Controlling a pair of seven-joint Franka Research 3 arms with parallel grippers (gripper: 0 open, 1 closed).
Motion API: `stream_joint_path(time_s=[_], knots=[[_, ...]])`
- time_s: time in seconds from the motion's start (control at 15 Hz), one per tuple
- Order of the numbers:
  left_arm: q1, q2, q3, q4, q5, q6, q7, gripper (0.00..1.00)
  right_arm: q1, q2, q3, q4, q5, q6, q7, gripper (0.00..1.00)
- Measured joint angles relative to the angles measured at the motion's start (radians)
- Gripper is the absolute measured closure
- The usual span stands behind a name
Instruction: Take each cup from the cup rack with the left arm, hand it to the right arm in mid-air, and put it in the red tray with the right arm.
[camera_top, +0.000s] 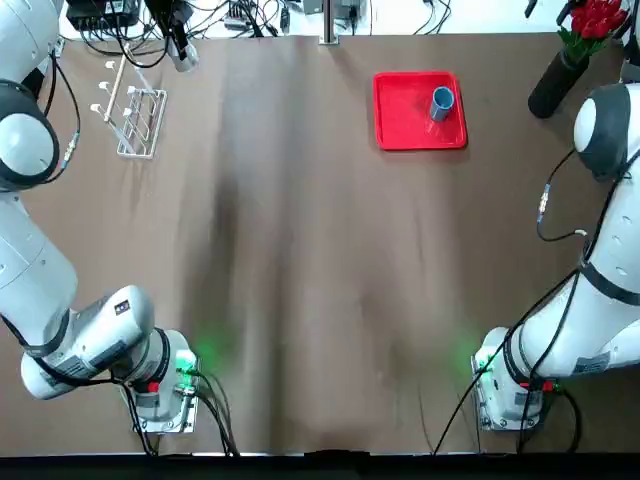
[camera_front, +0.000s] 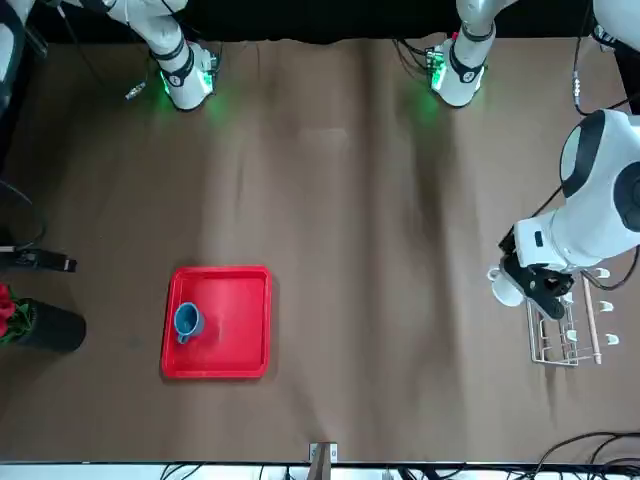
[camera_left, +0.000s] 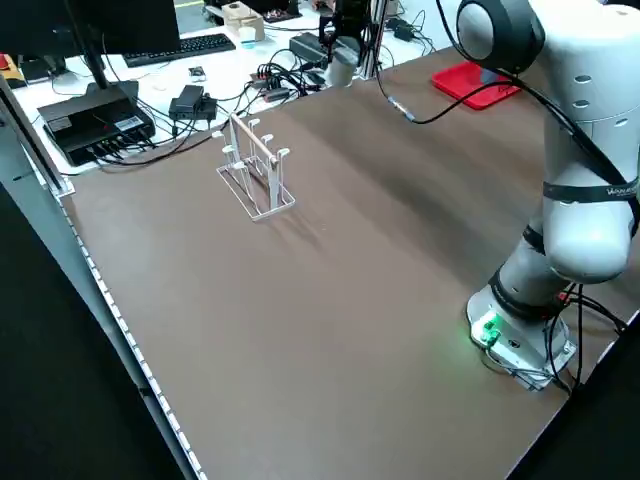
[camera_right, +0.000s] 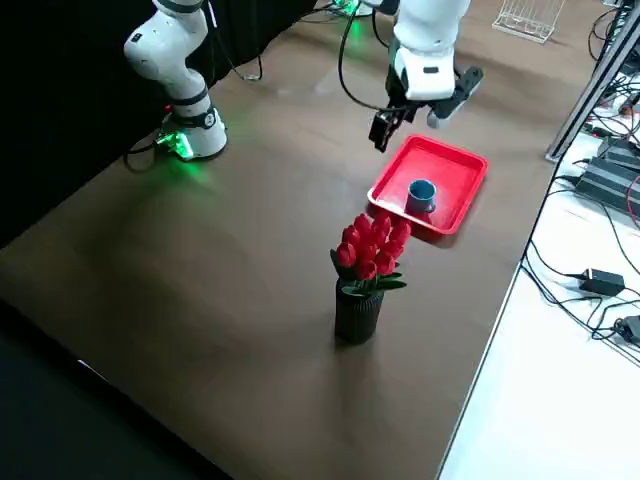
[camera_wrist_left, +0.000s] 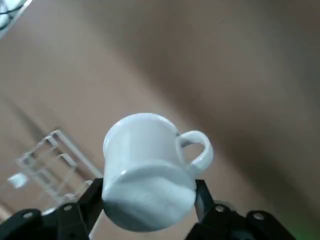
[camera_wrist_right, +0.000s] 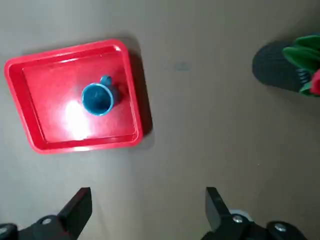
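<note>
White cup (camera_wrist_left: 142, 145)'s pinched in left gripper (camera_wrist_left: 149, 185) near the rack (camera_wrist_left: 55, 170); empty right gripper (camera_wrist_right: 149, 192)'s spread wide near the tray (camera_wrist_right: 55, 100), blue cup (camera_wrist_right: 97, 99) inside.

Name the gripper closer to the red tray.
Right gripper: open, it hangs beside the red tray. The left gripper, gripping the white cup, is by the rack.

Between the white wire rack (camera_top: 142, 118) and the red tray (camera_top: 388, 137), a broad stretch of the desk (camera_top: 270, 250) gives room to pass. The rack's upright pegs and the raised left tool (camera_wrist_left: 149, 192), with its white mug (camera_wrist_left: 145, 175), obstruct one side; the ribbed vase of red tulips (camera_top: 557, 85) obstructs the other. Inside the tray, the blue mug (camera_top: 441, 103) leaves its widest gap toward the rack.
</note>
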Motion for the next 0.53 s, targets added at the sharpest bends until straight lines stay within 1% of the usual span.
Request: stream_joint_path(time_s=[0.13, 0.2, 0.33, 0.4, 0.53], knots=[[0.001, 0.002, 0.000, -0.001, -0.100, 0.000, -0.031, 0.22, -0.014, -0.024, 0.080, -0.013, -0.059, 0.003, 0.028, 0.00], [0.000, 0.005, 0.000, -0.002, -0.149, 0.000, -0.046, 0.22, -0.032, -0.031, 0.130, -0.017, -0.079, 0.007, 0.039, 0.00], [-0.004, 0.016, 0.000, -0.005, -0.240, 0.000, -0.079, 0.22, -0.085, -0.039, 0.245, -0.019, -0.131, 0.015, 0.055, 0.00], [-0.008, 0.022, 0.000, -0.006, -0.273, 0.000, -0.094, 0.22, -0.097, -0.042, 0.274, -0.019, -0.151, 0.021, 0.066, 0.00], [-0.021, 0.035, -0.001, -0.008, -0.336, 0.000, -0.123, 0.22, -0.098, -0.046, 0.297, -0.024, -0.163, 0.041, 0.087, 0.00]])
